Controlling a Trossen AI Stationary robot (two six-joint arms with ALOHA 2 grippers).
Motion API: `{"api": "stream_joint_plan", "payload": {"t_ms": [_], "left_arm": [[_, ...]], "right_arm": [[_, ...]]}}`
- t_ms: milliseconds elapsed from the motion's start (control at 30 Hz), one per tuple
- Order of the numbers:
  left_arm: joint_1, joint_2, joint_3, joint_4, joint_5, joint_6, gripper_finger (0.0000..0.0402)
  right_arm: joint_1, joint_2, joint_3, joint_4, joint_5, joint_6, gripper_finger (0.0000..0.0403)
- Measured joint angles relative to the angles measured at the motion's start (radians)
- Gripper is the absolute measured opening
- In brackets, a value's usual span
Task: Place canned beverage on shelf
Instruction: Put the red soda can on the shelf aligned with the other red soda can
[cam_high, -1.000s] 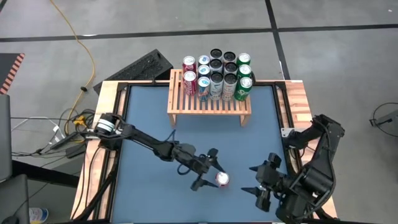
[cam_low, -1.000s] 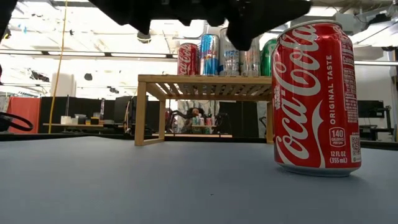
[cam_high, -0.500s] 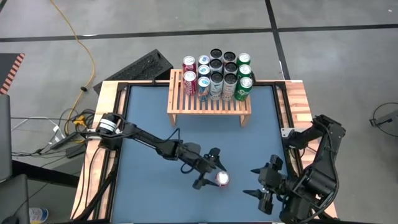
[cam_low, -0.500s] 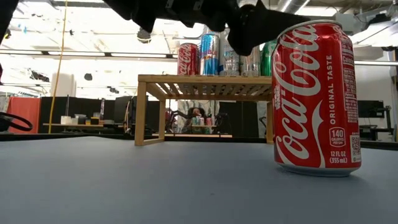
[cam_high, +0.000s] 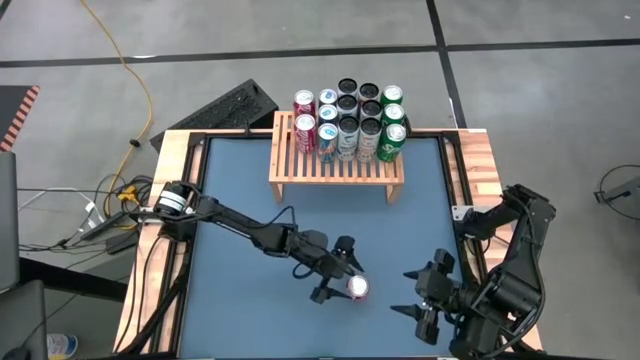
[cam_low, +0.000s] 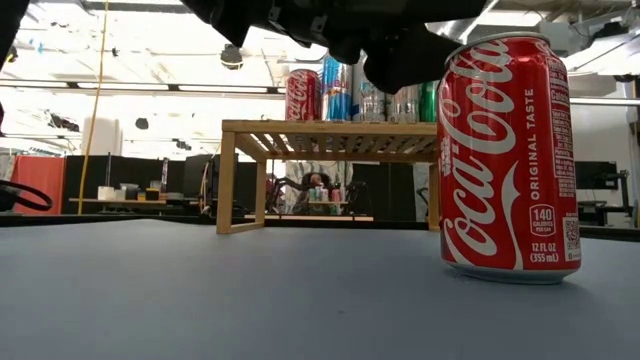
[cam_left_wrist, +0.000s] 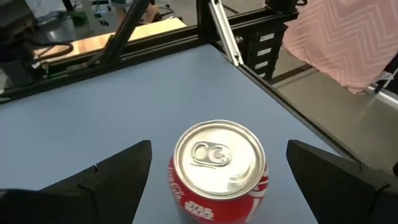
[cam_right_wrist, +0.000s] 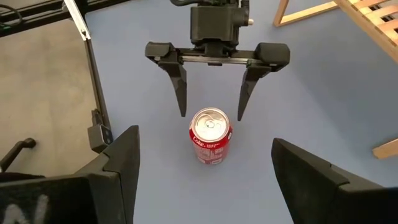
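A red Coca-Cola can stands upright on the blue table top, near the front and a little right of the middle. It also shows in the low view as the can and in the left wrist view as the can. My left gripper is open. Its fingertips stand on either side of the can's top without touching it, as the right wrist view shows of the left gripper. My right gripper waits open to the can's right. The shelf stands at the table's far side.
Several cans stand in rows on the far part of the shelf; its near slats are bare. Black rails frame the table. A black keyboard and a yellow cable lie beyond the far left corner.
My left gripper has tipped at the wrist while staying beside the can. In the low view its dark body now reaches lower in front of the cans on the shelf. The can has stayed where it was.
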Motion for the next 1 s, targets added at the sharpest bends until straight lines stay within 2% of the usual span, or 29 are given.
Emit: {"api": "stream_joint_plan", "payload": {"t_ms": [367, 633, 800, 1000], "left_arm": [[-0.004, 0.002, 0.000, 0.003, -0.004, 0.016, 0.0362], [-0.006, 0.055, 0.002, 0.053, -0.001, -0.051, 0.0362], [-0.006, 0.055, 0.002, 0.064, 0.002, -0.002, 0.0362], [-0.006, 0.086, 0.002, 0.095, 0.005, -0.026, 0.0362]], "right_arm": [[-0.001, 0.000, 0.000, 0.001, 0.013, 0.000, 0.0286], [-0.001, 0.000, 0.001, 0.006, 0.013, 0.001, 0.0286], [-0.001, 0.000, 0.001, 0.010, 0.013, 0.002, 0.0286], [-0.001, 0.000, 0.001, 0.013, 0.013, 0.001, 0.0286]]}}
